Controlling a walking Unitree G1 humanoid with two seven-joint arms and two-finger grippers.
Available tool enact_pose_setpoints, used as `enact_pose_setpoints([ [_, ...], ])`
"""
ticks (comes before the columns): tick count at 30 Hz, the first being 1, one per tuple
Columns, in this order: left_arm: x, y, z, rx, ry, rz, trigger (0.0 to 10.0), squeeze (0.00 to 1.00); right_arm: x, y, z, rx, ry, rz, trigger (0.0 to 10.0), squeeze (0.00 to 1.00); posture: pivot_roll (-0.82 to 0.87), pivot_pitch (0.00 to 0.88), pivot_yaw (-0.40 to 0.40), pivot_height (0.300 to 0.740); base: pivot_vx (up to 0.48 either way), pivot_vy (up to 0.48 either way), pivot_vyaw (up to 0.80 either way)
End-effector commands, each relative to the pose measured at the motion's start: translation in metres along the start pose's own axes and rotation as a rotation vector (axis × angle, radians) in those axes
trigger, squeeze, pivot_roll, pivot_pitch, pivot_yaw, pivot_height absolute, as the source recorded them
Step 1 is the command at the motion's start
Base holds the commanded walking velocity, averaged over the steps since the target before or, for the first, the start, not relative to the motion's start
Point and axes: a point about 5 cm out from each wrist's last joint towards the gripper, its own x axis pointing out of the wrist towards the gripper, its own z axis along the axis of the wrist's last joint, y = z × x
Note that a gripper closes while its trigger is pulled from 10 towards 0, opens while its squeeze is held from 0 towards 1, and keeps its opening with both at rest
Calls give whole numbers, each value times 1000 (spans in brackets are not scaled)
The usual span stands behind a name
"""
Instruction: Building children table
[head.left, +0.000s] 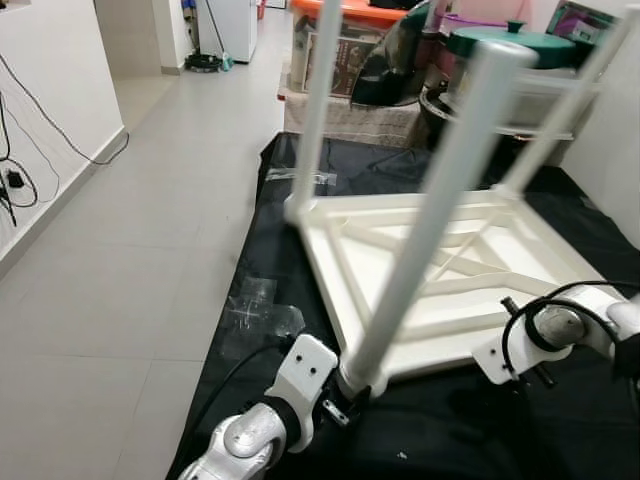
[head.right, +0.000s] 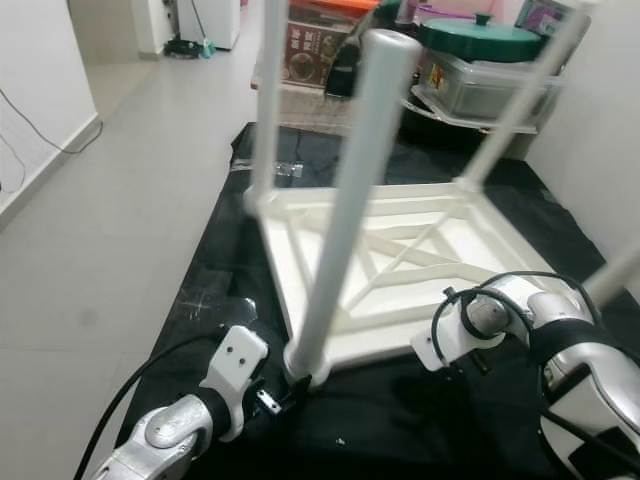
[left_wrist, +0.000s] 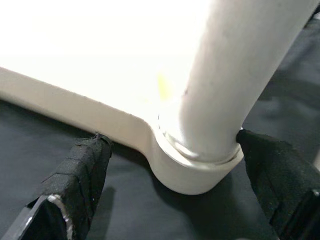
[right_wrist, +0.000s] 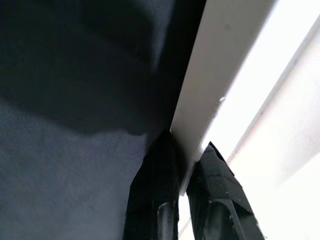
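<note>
A white children's table (head.left: 350, 245) lies upside down on a black cloth (head.left: 450, 430), its legs pointing up. The nearest leg (head.left: 430, 210) rises from the near-left corner socket (left_wrist: 192, 172). My left gripper (head.left: 352, 397) is down at that corner and stands open, its fingers (left_wrist: 75, 175) on either side of the leg's base, one pad touching the socket. My right gripper (right_wrist: 187, 145) is shut on the table's near edge rim (right_wrist: 210, 90), to the right of that corner. Two more legs (head.left: 320, 100) stand at the far corners.
Tiled floor (head.left: 130, 250) runs along the left, with a white wall and cables (head.left: 20, 150). Storage boxes (head.left: 340, 55) and a teal-lidded pot (head.left: 510, 42) crowd the back. Clear plastic wrap (head.left: 260, 315) lies on the cloth's left edge. A white wall (head.left: 615, 150) stands on the right.
</note>
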Motion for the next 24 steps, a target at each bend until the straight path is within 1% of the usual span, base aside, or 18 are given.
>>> enact_pose_setpoints([
  [1, -1, 7, -1, 3, 9, 40, 10000, 0, -2, 6, -6, -30, 24, 2, 0, 0, 115, 0, -119, 740, 0, 0, 0],
  [3, -1, 7, -1, 4, 9, 40, 10000, 0, -4, 8, -10, -23, 42, 10, 0, 0, 115, 0, -119, 740, 0, 0, 0],
  [4, -1, 7, -1, 5, 9, 40, 10000, 0, -5, 9, -13, -16, 55, 11, 1098, 0, 115, 0, -119, 740, 0, 0, 0],
  [5, -1, 7, -1, 5, 9, 40, 10000, 0, -5, 9, -13, -16, 55, 11, 1098, 0, 115, 0, -119, 740, 0, 0, 0],
  [6, -1, 6, -1, 7, 9, 40, 10000, 0, -5, 9, -14, 17, 60, 4, 10000, 0, 115, 0, -119, 740, 0, 0, 0],
  [7, -1, 6, -1, 8, 9, 40, 10000, 0, -4, 8, -15, 42, 62, -10, 10000, 0, 113, 0, -115, 740, 0, 0, 0],
  [8, -1, 6, -1, 8, 9, 40, 10000, 0, -4, 8, -15, 42, 62, -10, 10000, 0, 113, 0, -115, 740, 0, 0, 0],
  [9, -1, 6, -1, 9, 9, 40, 10000, 0, -4, 7, -15, 61, 62, -15, 10000, 1000, 113, 0, -115, 740, 0, 0, 0],
  [10, -1, 6, -1, 9, 9, 40, 10000, 0, -4, 7, -15, 61, 62, -15, 10000, 1000, 113, 0, -115, 740, 0, 0, 0],
  [11, -1, 6, -1, 10, 9, 39, 10000, 0, -4, 6, -16, 88, 63, -30, 10000, 1000, 113, 0, -114, 740, 0, 0, 0],
  [16, -1, 6, -1, 10, 8, 39, 10000, 0, -5, 5, -17, 101, 66, -51, 10000, 1000, 113, 0, -114, 740, 0, 0, 0],
  [17, 0, 7, -1, 11, 8, 40, 10000, 0, -6, 5, -19, 118, 68, -62, 10000, 1000, 115, 0, -113, 740, 0, 0, 0],
  [18, 0, 7, -1, 11, 8, 40, 10000, 0, -8, 7, -22, 134, 68, -47, 10000, 0, 114, 0, -112, 740, 0, 0, 0],
  [19, 0, 7, -1, 11, 8, 40, 10000, 0, -8, 7, -22, 134, 68, -47, 10000, 0, 114, 0, -112, 740, 0, 0, 0],
  [20, 0, 7, -1, 12, 7, 40, 10000, 0, -11, 9, -24, 157, 62, -41, 10000, 0, 114, 0, -112, 740, 0, 0, 0],
  [21, 0, 8, -1, 14, 7, 40, 10000, 0, -17, 13, -29, 203, 42, -18, 10000, 0, 112, 0, -109, 740, 0, 0, 0],
  [24, 1, 8, -1, 15, 7, 39, 10000, 0, -18, 14, -30, 214, 36, -13, 10000, 0, 112, 0, -109, 740, 0, 0, 0],
])
